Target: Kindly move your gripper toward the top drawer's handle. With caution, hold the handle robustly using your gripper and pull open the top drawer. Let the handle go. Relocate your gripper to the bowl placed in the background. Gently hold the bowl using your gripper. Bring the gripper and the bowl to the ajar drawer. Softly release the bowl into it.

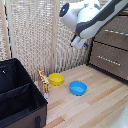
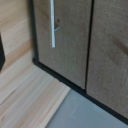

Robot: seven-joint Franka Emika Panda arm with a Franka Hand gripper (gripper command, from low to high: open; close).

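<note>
My gripper (image 1: 81, 44) hangs in the air in front of the dresser, off the exterior view's left end of the top drawer (image 1: 120, 26), and touches nothing. It looks open, with nothing between its fingers. The handle (image 1: 116, 32) is a thin silver bar on that brown front, well apart from the gripper. The yellow bowl (image 1: 56, 78) sits on the wooden table far below the gripper, by the wicker screen. In the wrist view a silver bar handle (image 2: 52, 22) crosses a brown drawer front (image 2: 67, 45); I cannot tell which drawer it is.
A blue bowl (image 1: 78, 88) sits next to the yellow one. A lower drawer (image 1: 107, 60) has its own bar handle. A big black box (image 1: 20, 95) fills the exterior view's left, with a small giraffe-like toy (image 1: 44, 82) beside it. A wicker screen (image 1: 35, 35) stands behind.
</note>
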